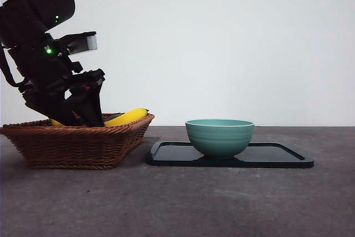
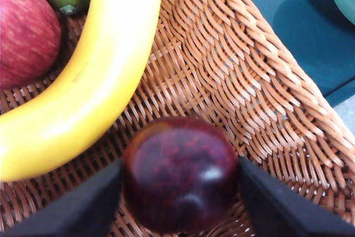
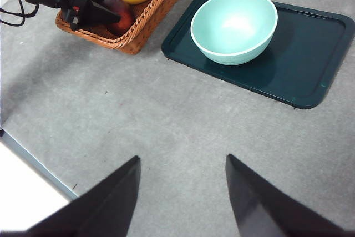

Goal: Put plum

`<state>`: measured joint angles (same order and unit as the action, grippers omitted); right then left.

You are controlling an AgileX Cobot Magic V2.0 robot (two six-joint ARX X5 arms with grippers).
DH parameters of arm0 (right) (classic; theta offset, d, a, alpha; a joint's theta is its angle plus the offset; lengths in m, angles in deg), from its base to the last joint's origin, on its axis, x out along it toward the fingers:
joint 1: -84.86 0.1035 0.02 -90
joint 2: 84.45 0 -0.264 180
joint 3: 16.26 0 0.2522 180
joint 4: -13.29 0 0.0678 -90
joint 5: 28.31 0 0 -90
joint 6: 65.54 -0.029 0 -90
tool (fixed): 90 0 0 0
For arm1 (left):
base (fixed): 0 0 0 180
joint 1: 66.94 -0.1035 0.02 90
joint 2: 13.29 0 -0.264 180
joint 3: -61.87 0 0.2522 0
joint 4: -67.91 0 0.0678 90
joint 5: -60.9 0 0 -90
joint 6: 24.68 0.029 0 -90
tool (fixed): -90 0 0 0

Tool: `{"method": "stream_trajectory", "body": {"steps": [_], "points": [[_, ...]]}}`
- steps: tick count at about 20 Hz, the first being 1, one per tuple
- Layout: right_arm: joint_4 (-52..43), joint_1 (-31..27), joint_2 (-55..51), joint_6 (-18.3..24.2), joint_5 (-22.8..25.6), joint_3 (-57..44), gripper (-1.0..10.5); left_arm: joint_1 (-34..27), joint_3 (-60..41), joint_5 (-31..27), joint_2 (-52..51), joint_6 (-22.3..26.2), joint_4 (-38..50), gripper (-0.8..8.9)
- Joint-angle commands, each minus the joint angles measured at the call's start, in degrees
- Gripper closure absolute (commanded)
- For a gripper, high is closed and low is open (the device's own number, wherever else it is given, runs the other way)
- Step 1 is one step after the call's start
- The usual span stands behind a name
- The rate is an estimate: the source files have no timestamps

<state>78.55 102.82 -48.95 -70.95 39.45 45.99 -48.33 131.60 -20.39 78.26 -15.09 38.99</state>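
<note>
The left gripper (image 2: 180,192) lets go of the plum (image 2: 180,173) low inside the wicker basket (image 2: 260,98), its sloped wall rising just beside and the banana (image 2: 94,81) close by, while the right gripper (image 3: 183,192) hangs wide-jawed above bare table (image 3: 166,120).

Front cam: low, about table height, looking level across the table (image 1: 183,203) at a white wall. Close in; basket (image 1: 77,145) on the left, bowl (image 1: 219,137) on tray (image 1: 277,159) to the right.

Left wrist cam: pointing down into the basket (image 2: 244,81), very close; banana (image 2: 94,76) and plum (image 2: 180,173) fill the picture, tray corner (image 2: 294,20) at the edge.

Right wrist cam: high up, looking down over the table (image 3: 166,115), well back from everything. Takes in basket (image 3: 138,31), bowl (image 3: 234,26), tray (image 3: 310,59).

Shared by all three: basket and tray. Bowl whole in front and right wrist only.
</note>
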Motion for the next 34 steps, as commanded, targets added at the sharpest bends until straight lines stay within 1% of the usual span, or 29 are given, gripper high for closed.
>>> {"method": "stream_trajectory", "body": {"steps": [1,5,7,12,13,15,18,21,27,29,34], "points": [[-0.4,0.3,0.3,-0.2,0.2,0.3,7.0,0.1,0.5,-0.2,1.2,-0.1,0.3,4.33],[-0.4,0.3,0.3,-0.2,0.2,0.3,7.0,0.1,0.9,-0.2,-0.4,-0.2,-0.1,4.24],[-0.4,0.3,0.3,-0.2,0.2,0.3,7.0,0.1,1.6,-0.2,-2.1,-1.4,-0.6,4.04],[-0.5,0.3,0.3,-0.2,0.2,0.3,7.0,0.3,1.9,0.2,-10.4,-3.6,-2.3,4.07],[-0.5,0.3,0.3,-0.2,0.2,0.3,7.0,0.5,1.9,1.2,-12.3,-4.2,-3.5,4.08],[-0.4,0.3,0.3,-0.2,0.2,0.3,7.0,0.7,1.9,5.3,-17.3,-5.2,-7.7,4.08],[-0.4,0.3,0.3,-0.2,0.2,0.3,7.0,1.4,1.9,13.2,-24.6,-7.3,-14.2,4.09],[-0.4,0.3,0.3,-0.2,0.2,0.3,7.0,1.9,1.9,18.7,-31.1,-7.5,-21.2,4.09],[-0.4,0.3,0.3,-0.4,0.2,0.3,7.0,2.1,1.9,23.6,-39.8,-7.5,-31.5,4.12],[-0.4,0.3,0.3,-0.4,0.2,0.3,7.0,2.1,1.8,24.9,-40.6,-7.3,-33.2,4.12],[-0.2,0.3,0.3,-0.6,0.1,0.3,7.0,2.1,1.8,24.9,-40.6,-7.3,-34.2,4.12]]}}
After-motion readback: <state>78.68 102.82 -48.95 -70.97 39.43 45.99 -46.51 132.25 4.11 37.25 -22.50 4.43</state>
